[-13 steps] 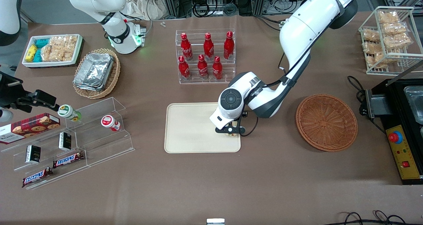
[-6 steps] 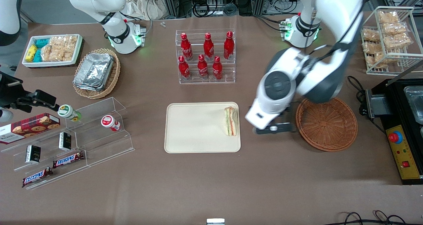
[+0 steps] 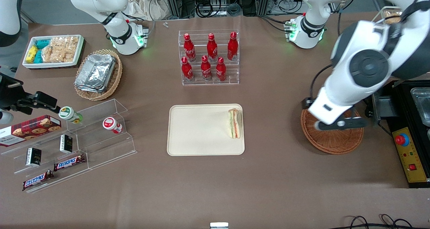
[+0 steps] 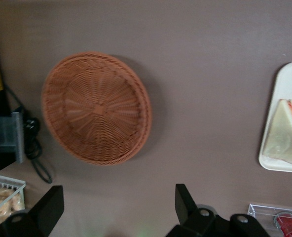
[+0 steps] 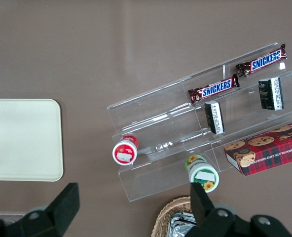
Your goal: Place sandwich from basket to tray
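The sandwich point(image 3: 234, 123) lies on the cream tray point(image 3: 198, 131), close to the tray's edge that faces the basket. It also shows in the left wrist view as the sandwich point(image 4: 286, 133) on the tray point(image 4: 290, 74). The reddish-brown basket point(image 3: 332, 142) point(image 4: 96, 108) is empty. My gripper point(image 3: 340, 124) hangs high over the basket, far from the sandwich. It is open point(image 4: 116, 207), with nothing between its fingers.
A rack of red bottles point(image 3: 209, 57) stands farther from the camera than the tray. A black machine with a red button point(image 3: 408, 138) sits beside the basket at the working arm's end. Acrylic shelves with snacks point(image 3: 74, 141) and a tan basket of foil containers point(image 3: 98, 74) lie toward the parked arm's end.
The gripper let go of the sandwich on the tray, then rose and swung away toward the working arm's end until it was above the basket. The sandwich stays put.
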You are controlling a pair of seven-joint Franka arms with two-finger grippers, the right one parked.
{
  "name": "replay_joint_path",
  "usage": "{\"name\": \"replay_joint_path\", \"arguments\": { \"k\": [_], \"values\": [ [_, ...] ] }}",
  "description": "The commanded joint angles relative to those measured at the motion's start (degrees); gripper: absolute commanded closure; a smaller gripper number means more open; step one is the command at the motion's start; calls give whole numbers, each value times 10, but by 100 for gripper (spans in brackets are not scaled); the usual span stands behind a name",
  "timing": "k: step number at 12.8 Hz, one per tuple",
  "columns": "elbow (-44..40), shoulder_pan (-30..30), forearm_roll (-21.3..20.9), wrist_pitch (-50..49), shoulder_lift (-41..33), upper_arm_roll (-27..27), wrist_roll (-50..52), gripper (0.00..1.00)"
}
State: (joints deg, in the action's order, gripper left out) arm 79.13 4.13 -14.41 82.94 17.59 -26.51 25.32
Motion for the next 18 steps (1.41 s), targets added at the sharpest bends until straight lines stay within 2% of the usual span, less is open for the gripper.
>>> {"name": "replay_joint_path", "arguments": {
  "k": [1,9,12,14,16,18],
  "values": [
    [11,30,13,-26,-30,7,1,0],
    [13,65,15,-30,-43,8,-7,0],
    [11,83,29,-30,-43,14,-37,0],
    [9,36,51,-30,-45,92,-78,0],
    [12,-23,103,-23,-56,206,-120,0],
    [11,-40,121,-16,-56,243,-153,0]
  ]
}}
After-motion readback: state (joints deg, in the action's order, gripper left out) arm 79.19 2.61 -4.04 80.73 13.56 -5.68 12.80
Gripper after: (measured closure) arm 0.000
